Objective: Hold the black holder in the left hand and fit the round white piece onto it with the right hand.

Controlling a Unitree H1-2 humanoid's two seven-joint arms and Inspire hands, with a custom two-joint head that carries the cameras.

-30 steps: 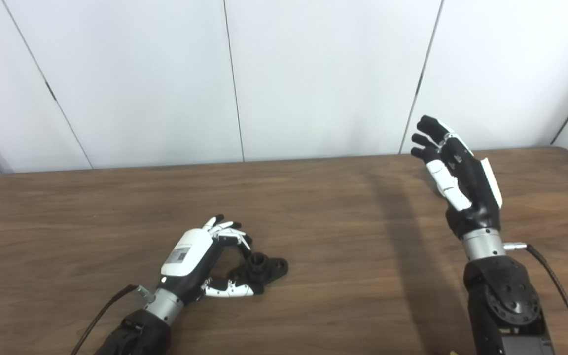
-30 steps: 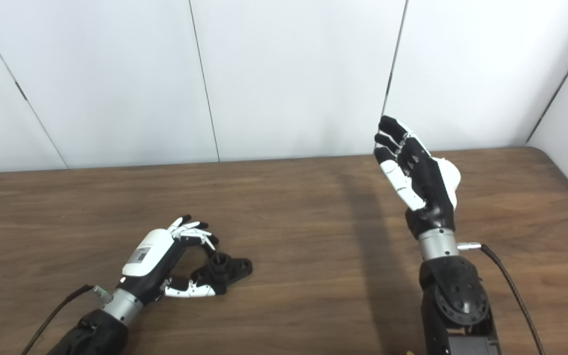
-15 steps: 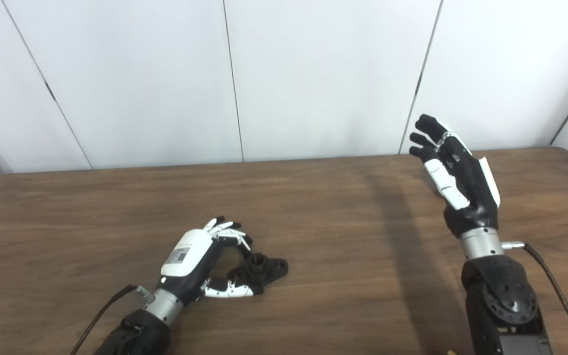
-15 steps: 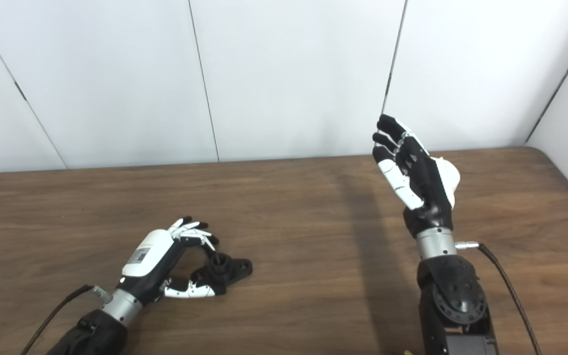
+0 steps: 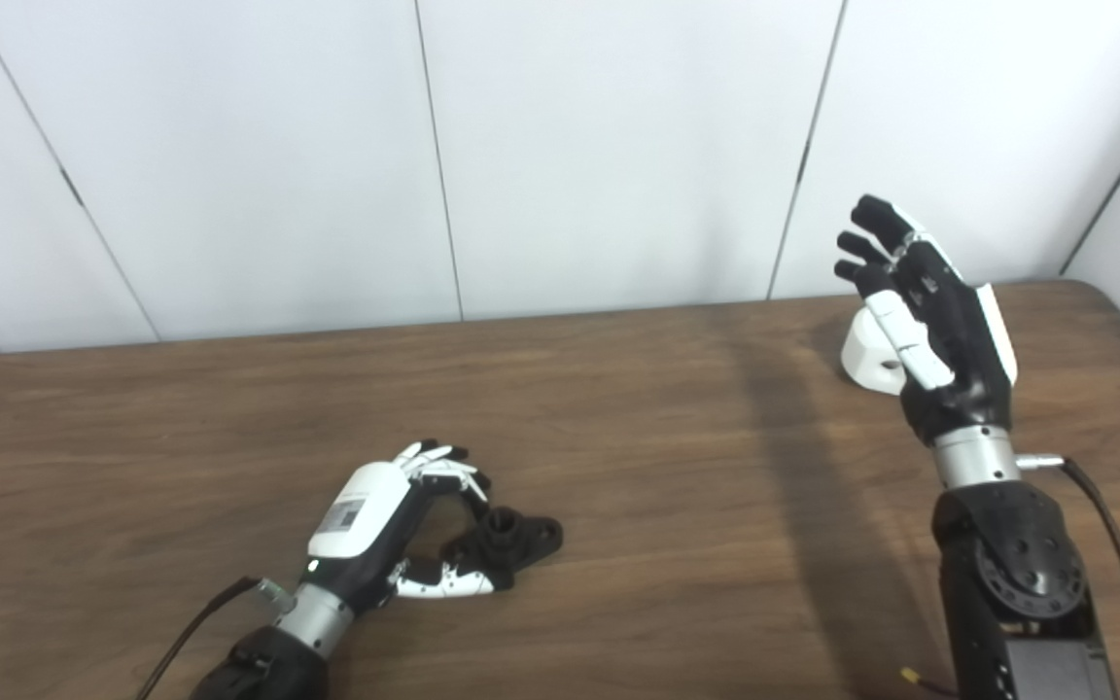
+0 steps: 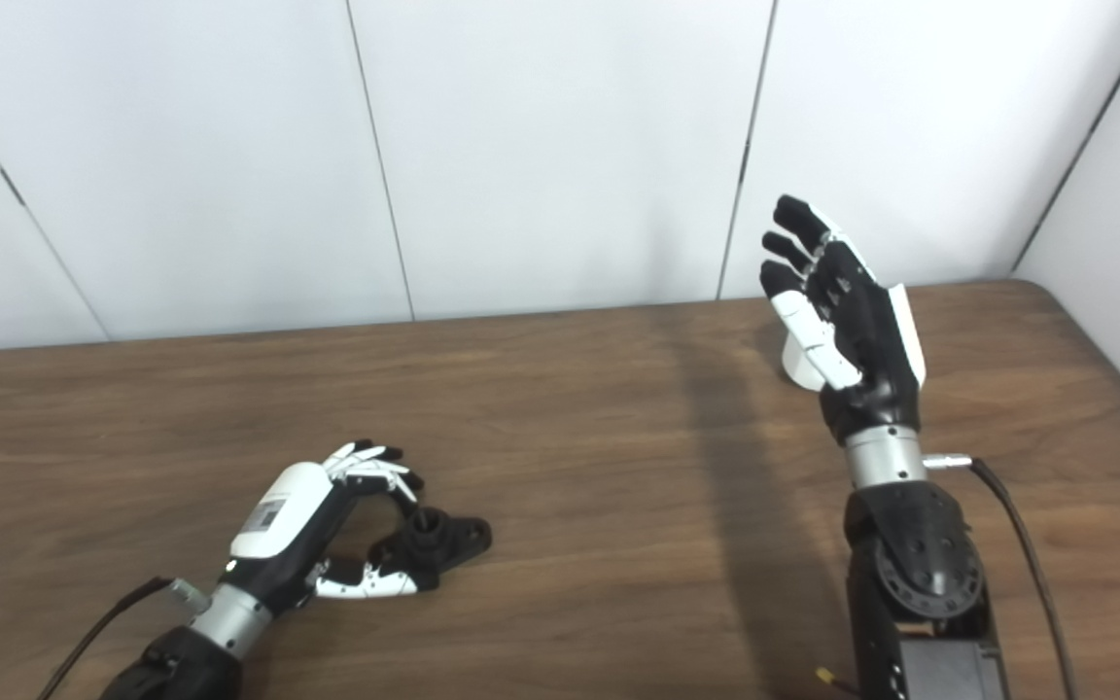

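Where it lies flat, black holder (image 5: 511, 538) shows a raised hub.

Bench (image 5: 618, 408): dark brown wood grain, streaks running lengthwise. Wall panels (image 5: 618, 146): plain white, thin dark seams. Holder (image 5: 511, 538): matte black throughout. Round piece (image 5: 866, 355): white. Left hand (image 5: 380, 530): white back shell, black palm, fingers (image 5: 438, 467) white with black tips. Right hand (image 5: 929, 321): black, white segments, silver wrist ring.
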